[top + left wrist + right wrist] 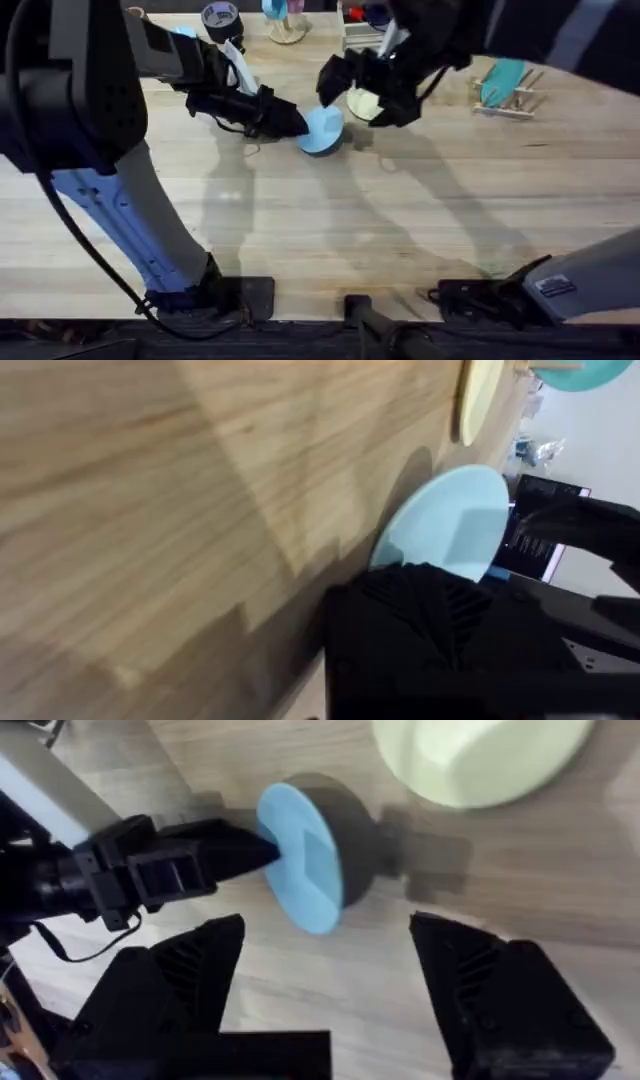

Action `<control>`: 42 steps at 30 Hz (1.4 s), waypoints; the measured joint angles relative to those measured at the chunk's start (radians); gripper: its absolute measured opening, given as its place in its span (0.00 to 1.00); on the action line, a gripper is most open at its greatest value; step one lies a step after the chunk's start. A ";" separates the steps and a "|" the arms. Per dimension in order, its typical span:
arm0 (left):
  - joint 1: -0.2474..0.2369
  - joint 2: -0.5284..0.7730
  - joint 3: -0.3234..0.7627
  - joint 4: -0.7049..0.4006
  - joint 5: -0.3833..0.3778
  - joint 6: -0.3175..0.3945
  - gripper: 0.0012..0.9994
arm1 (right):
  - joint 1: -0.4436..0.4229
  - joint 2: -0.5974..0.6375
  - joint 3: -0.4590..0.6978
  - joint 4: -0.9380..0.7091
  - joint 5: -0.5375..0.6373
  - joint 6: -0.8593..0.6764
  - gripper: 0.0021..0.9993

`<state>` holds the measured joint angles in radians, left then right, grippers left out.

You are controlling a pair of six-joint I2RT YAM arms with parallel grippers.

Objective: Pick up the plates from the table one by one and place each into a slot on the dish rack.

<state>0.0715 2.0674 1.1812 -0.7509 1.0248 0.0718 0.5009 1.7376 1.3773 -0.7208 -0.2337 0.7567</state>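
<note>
Plastic light blue plate point(303, 857): thin, light, stiff, slick I judge; rim only sensible hold. I see it tipped on edge on table point(330, 230), rim pinched between closed tips of left gripper point(262, 853). Right gripper point(325, 965) just short of it, fingers spread wide, nothing held. Pale yellow plate point(480, 758) flat beyond right fingers.

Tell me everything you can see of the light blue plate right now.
The light blue plate is a small, flat, round disc that looks like matte plastic, plain and unmarked. It is tilted up on edge, casting a dark shadow on the wood-plank table. The left hand grips its rim, fingers closed on it. The pale yellow plate lies close behind, apart from it. The open right hand hovers near.
</note>
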 joint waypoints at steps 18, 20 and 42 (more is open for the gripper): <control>0.000 0.000 0.000 0.000 0.000 0.000 0.04 | 0.028 0.132 0.000 0.131 -0.043 0.016 0.95; 0.000 0.000 0.000 0.000 0.000 0.000 0.04 | 0.029 0.150 0.000 0.149 -0.073 -0.006 0.87; 0.005 0.000 0.000 0.004 0.002 0.000 0.04 | 0.020 0.150 0.000 0.129 -0.059 -0.024 0.03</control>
<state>0.0769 2.0674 1.1812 -0.7470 1.0267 0.0719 0.5205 1.8877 1.3777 -0.5919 -0.2928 0.7326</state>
